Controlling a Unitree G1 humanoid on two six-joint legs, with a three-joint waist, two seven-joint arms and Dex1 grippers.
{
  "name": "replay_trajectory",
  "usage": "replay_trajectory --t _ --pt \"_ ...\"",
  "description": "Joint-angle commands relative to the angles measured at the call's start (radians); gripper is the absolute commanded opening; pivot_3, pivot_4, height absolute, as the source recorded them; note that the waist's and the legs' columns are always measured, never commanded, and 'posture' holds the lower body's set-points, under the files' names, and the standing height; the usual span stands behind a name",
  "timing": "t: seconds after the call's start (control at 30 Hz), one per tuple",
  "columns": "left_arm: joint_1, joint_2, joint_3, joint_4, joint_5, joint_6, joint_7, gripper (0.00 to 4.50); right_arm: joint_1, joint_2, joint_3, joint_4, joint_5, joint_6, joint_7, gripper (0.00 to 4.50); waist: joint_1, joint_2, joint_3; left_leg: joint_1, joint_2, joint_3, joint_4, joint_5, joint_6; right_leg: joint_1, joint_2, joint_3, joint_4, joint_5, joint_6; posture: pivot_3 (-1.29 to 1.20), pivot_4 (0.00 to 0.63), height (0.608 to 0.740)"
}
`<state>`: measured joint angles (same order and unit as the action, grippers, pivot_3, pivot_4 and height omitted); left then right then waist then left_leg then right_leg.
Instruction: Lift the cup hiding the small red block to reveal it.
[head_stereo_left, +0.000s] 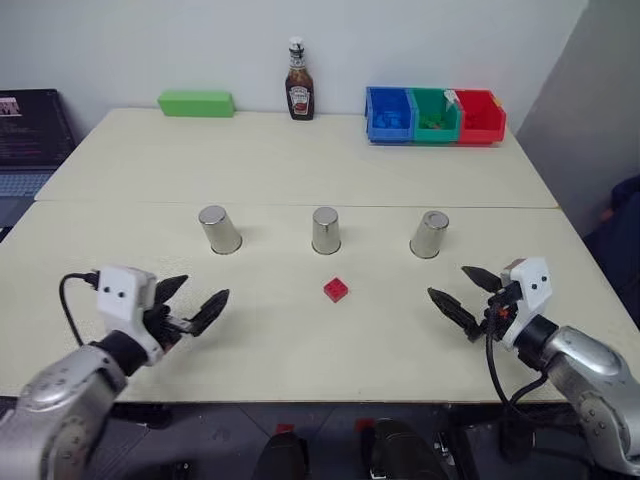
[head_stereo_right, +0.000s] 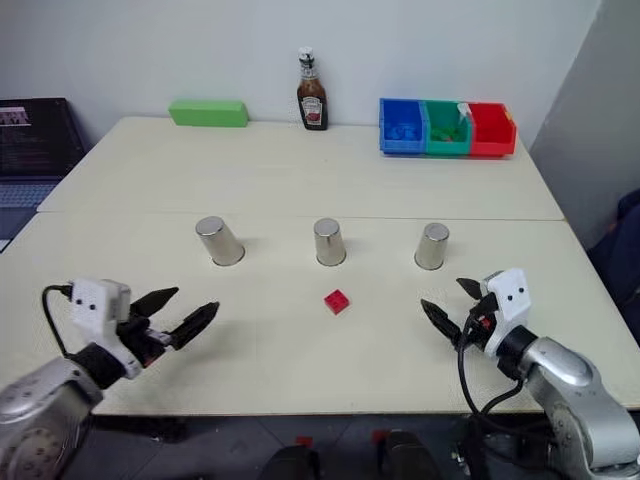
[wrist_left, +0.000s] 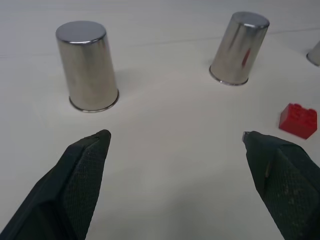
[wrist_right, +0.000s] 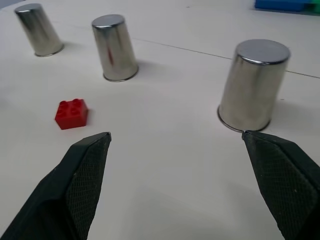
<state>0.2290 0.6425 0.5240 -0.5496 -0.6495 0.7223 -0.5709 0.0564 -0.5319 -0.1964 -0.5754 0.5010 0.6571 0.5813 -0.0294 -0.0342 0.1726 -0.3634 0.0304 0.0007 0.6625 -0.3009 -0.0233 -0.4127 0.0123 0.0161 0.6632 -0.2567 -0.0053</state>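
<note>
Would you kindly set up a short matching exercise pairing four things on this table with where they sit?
Things:
1. small red block
2. ketchup bottle
3. green box
4. red bin

Places:
A. far edge, robot's left
B. rightmost of three joined bins
C. in the open, just in front of the middle cup
D. far edge, upright, between the green box and the bins

Pairs: 1-C, 2-D, 3-A, 4-B

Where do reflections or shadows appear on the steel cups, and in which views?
Left wrist view: the middle cup carries a red streak, probably the red block mirrored. Right wrist view: the nearest cup has a bright top and casts a soft shadow on the table. Left eye view: faint shadows lie beside each cup.
</note>
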Motion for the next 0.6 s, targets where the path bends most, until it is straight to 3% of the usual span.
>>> replay_trajectory --t 0.03,0.6 --pt "0.008 0.052 0.056 0.014 -0.048 0.012 -0.069 4.50 -0.027 -0.026 -0.001 0.000 0.028 -0.014 0.036 4.46 0.000 0.000 0.000 0.000 0.000 0.000 0.000 0.000 0.000 0.000 0.000 0.000 0.000 0.000 0.000 0.00 0.150 0.740" --pt "-0.083 0.082 0.015 0.095 -0.050 -0.015 -0.083 4.50 0.014 0.001 -0.002 -0.034 0.022 -0.030 -0.029 4.46 0.002 -0.001 0.000 0.000 -0.001 0.001 0.001 0.000 0.000 0.001 -0.003 0.000 0.001 0.001 0.002 0.00 0.150 0.740"
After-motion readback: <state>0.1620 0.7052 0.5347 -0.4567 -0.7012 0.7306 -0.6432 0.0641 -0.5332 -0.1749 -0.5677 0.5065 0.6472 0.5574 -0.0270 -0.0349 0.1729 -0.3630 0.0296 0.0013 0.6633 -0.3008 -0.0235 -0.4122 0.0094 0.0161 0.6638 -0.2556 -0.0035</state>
